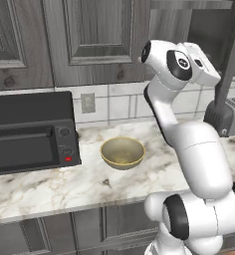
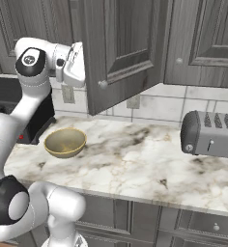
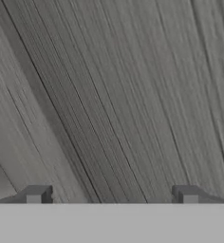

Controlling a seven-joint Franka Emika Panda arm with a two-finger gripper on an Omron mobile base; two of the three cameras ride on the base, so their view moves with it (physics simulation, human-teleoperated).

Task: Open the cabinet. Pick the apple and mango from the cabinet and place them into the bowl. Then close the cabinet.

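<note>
cabinet interior: hidden behind swung door (contents can't tell)
toaster: right end cropped
microwave: left side cropped

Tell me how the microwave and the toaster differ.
The microwave is black, a wide box with a door window and round dials; the toaster is grey, smaller, with rounded ends and top slots. The microwave stands left of the bowl, the toaster far right. Both sit on the marble counter against the tiled wall.
</note>
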